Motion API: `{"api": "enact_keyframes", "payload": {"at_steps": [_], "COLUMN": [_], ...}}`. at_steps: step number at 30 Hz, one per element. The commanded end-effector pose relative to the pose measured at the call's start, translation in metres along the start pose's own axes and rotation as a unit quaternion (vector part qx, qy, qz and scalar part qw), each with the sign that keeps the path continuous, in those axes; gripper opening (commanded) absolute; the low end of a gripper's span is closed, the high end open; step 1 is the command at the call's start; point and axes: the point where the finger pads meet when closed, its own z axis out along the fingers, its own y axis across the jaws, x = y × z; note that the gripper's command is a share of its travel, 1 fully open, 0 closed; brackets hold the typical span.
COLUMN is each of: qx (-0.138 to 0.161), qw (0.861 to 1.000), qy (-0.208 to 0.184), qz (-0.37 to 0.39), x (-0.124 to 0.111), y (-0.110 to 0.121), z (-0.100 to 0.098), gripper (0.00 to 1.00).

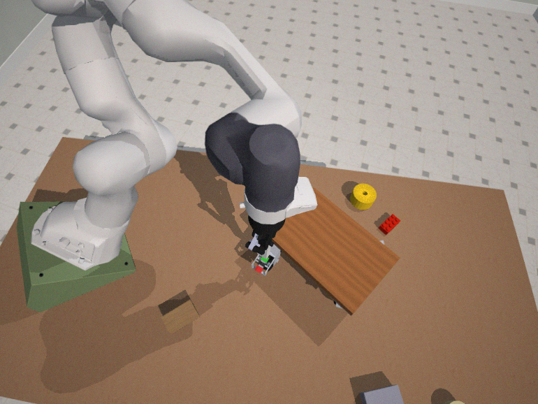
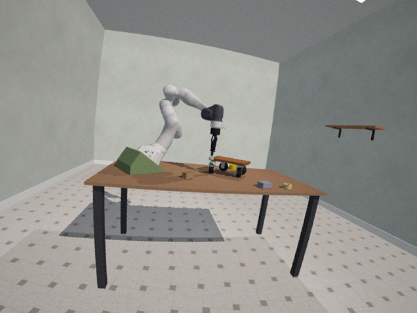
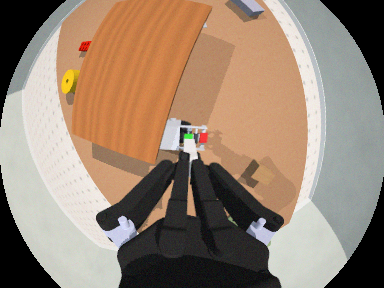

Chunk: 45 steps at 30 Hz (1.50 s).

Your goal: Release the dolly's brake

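The dolly [image 1: 334,247] has a wooden deck and stands on its wheels on the table; it also shows in the side view [image 2: 230,165] and the wrist view [image 3: 136,75]. At its near corner a caster carries a brake pedal [image 1: 263,263] with a green end [image 1: 265,258] and a red end [image 1: 259,269]. In the wrist view the green end [image 3: 190,136] lies left of the red end [image 3: 203,138]. My gripper [image 1: 261,247] is shut on a thin white piece, pointing straight down with its fingertips [image 3: 187,155] just above the green end. I cannot tell whether they touch it.
A yellow spool [image 1: 363,196] and a red brick [image 1: 389,223] lie behind the dolly. A small wooden block [image 1: 178,311] sits in front left. A grey block [image 1: 382,394] and a tape roll [image 2: 287,185] are near the front right. The green base [image 1: 65,256] is at left.
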Motion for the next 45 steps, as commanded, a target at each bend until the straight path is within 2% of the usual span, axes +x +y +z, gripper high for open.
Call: {"api": "enact_keyframes", "payload": {"at_steps": [1, 16, 45], "qx": [0.000, 0.000, 0.000], "qw": [1.000, 1.000, 1.000], "qy": [0.006, 0.006, 0.006], "qz": [-0.003, -0.003, -0.003], "x": [0.004, 0.005, 0.005], "y": [0.000, 0.000, 0.000], "z": [0.006, 0.019, 0.020], "gripper": [0.00, 0.00, 0.00]}}
